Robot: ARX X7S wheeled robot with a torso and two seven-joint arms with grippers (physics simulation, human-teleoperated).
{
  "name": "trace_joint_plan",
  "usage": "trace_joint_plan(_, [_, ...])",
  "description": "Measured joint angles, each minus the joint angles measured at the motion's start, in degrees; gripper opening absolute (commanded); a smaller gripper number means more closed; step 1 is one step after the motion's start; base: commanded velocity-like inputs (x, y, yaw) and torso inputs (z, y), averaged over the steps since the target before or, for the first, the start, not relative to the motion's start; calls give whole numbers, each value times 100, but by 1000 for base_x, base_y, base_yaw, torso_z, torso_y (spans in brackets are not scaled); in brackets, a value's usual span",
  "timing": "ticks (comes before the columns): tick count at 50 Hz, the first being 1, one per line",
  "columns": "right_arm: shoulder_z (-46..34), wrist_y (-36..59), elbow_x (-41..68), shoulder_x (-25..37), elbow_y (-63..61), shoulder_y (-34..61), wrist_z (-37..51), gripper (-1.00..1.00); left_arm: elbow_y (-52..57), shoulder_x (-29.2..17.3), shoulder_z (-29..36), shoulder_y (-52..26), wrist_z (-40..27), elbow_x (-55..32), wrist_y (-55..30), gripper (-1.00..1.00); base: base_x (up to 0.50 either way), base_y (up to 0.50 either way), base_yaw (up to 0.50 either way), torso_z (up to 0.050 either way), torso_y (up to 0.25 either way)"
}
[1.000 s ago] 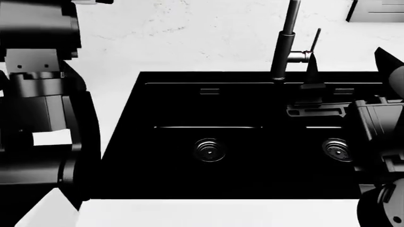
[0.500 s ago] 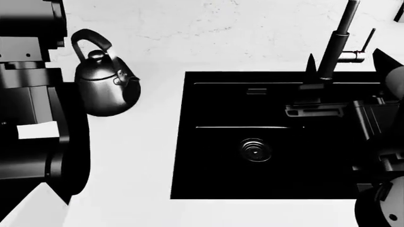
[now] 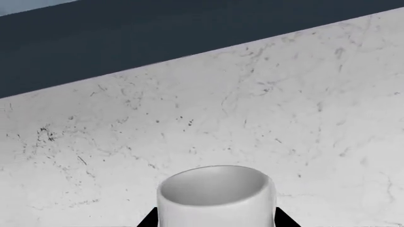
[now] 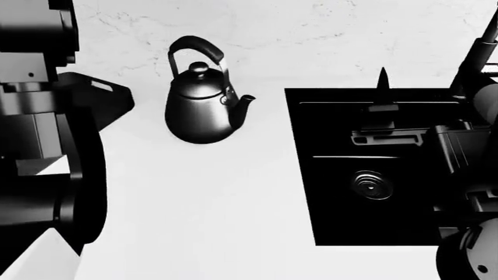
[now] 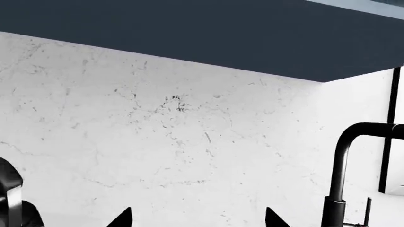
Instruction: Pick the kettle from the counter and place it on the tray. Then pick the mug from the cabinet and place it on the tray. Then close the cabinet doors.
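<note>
The dark kettle (image 4: pixel 200 102) stands upright on the white counter (image 4: pixel 202 210), left of the sink, with its spout toward the sink. A corner of the black tray (image 4: pixel 105 96) shows left of the kettle, mostly hidden behind my left arm. In the left wrist view the white mug (image 3: pixel 216 191) sits between the black fingertips of my left gripper (image 3: pixel 215 220), which is shut on it in front of the marble wall. My right gripper (image 4: pixel 383 111) hangs over the sink's back edge. In its wrist view the right gripper (image 5: pixel 197 218) is open and empty. The cabinet doors are out of view.
The black sink (image 4: pixel 374 169) with its round drain fills the right side. A dark faucet (image 5: pixel 344 165) rises at the sink's back right. A dark band (image 5: pixel 189 28) runs above the veined marble wall (image 5: pixel 158 123). My left arm blocks the left edge of the head view.
In the head view the whole scene has slid right: the kettle and sink moved right, the faucet went nearly out of frame, and the tray's corner came into view.
</note>
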Motion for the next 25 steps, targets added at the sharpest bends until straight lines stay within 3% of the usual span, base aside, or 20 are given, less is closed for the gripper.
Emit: trace_joint_plan(25, [-52,-92,-64,-2,78,-20,-43,100,305,-65,148,221,76,-77,-231,-100,0,500,0,0,0])
